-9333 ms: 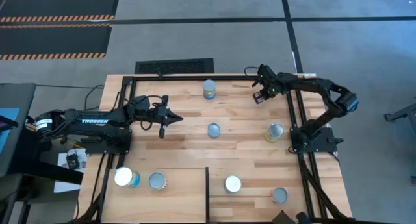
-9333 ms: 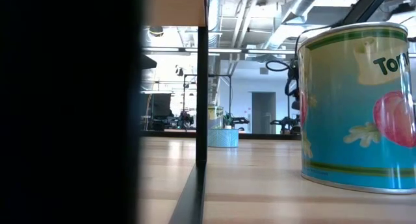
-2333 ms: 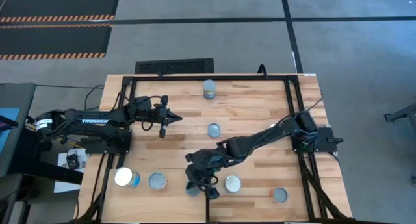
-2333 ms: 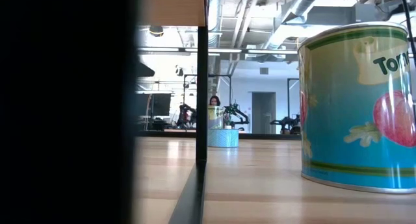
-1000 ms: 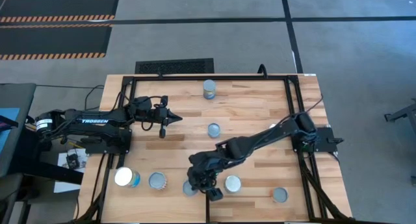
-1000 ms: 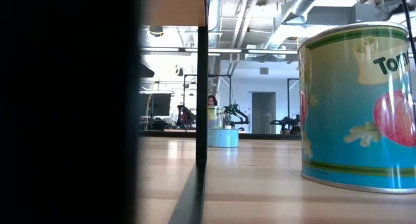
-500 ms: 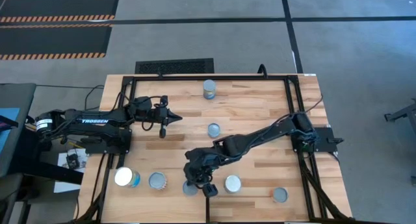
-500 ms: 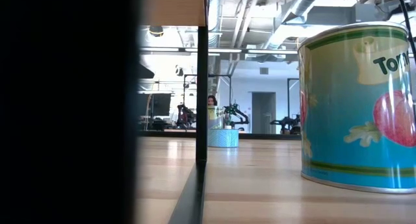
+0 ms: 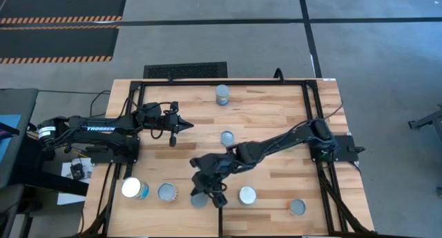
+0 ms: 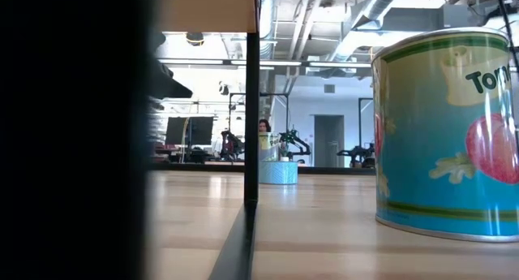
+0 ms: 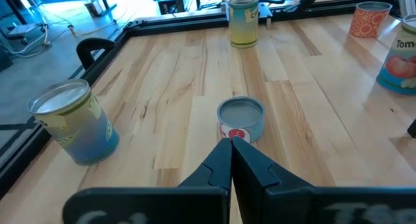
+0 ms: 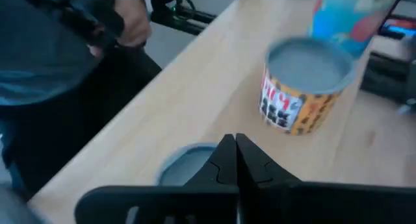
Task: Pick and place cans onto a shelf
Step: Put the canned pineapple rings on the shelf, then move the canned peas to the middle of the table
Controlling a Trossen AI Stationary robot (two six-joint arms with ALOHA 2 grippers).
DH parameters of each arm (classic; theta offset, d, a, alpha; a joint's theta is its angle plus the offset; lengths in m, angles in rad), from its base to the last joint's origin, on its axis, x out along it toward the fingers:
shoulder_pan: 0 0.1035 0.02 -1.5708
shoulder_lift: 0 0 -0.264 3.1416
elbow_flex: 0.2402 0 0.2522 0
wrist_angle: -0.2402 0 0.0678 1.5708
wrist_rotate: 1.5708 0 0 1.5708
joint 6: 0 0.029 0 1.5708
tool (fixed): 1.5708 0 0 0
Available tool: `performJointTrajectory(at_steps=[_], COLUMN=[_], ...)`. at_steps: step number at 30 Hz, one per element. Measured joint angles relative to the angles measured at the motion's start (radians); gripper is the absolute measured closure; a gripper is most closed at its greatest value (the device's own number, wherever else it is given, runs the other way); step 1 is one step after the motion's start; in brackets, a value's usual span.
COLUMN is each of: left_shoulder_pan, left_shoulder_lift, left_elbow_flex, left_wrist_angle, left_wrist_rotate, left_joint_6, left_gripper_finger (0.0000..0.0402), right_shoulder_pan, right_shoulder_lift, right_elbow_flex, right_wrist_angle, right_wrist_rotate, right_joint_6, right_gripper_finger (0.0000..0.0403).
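Seven cans show in the overhead picture. Three stand on the pale shelf point(image 9: 173, 214) at lower left: a white-topped can point(image 9: 132, 189), a grey-topped can point(image 9: 166, 192) and a third can point(image 9: 199, 199) beside the shelf's dark edge. The right gripper point(image 9: 214, 199) hangs just over that third can, fingers pressed together, holding nothing. The left gripper point(image 9: 189, 125), also closed and empty, waits at centre left.
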Motion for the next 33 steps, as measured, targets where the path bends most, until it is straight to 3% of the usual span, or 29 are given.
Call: performJointTrajectory(at_steps=[3, 8, 10, 13, 23, 27, 30, 33], left_shoulder_pan=[0.000, 0.000, 0.000, 0.000, 0.000, 0.000, 0.001, 0.001], left_shoulder_lift=[0.000, 0.000, 0.000, 0.000, 0.000, 0.000, 0.000, 0.000], left_elbow_flex=[0.000, 0.000, 0.000, 0.000, 0.001, 0.001, 0.001, 0.001], left_wrist_angle=[0.000, 0.007, 0.027, 0.058, 0.144, 0.146, 0.145, 0.136], left_wrist_rotate=[0.000, 0.011, 0.042, 0.094, 0.100, 0.088, -0.004, -0.030], left_joint_6=[0.000, -0.010, -0.027, -0.052, -0.142, -0.146, -0.192, -0.218], left_gripper_finger=[0.0401, 0.0401, 0.0401, 0.0402, 0.0401, 0.0401, 0.0401, 0.0401], right_shoulder_pan=[0.001, 0.017, 0.018, -0.014, -0.263, -0.373, -0.454, -0.525], right_shoulder_lift=[-0.009, -0.070, -0.125, -0.199, -0.503, -0.571, -0.575, -0.558], right_elbow_flex=[0.039, 0.070, 0.043, -0.081, -0.712, -0.863, -0.941, -0.993], right_wrist_angle=[-0.006, -0.234, -0.294, -0.245, 0.292, 0.460, 0.571, 0.667], right_wrist_rotate=[0.012, 0.126, 0.165, 0.162, -0.060, -0.159, -0.246, -0.319], right_joint_6=[-0.018, -0.105, -0.108, -0.133, -0.203, -0.229, -0.229, -0.236], right_gripper_finger=[0.0395, 0.0399, 0.0399, 0.0400, 0.0401, 0.0402, 0.0402, 0.0402])
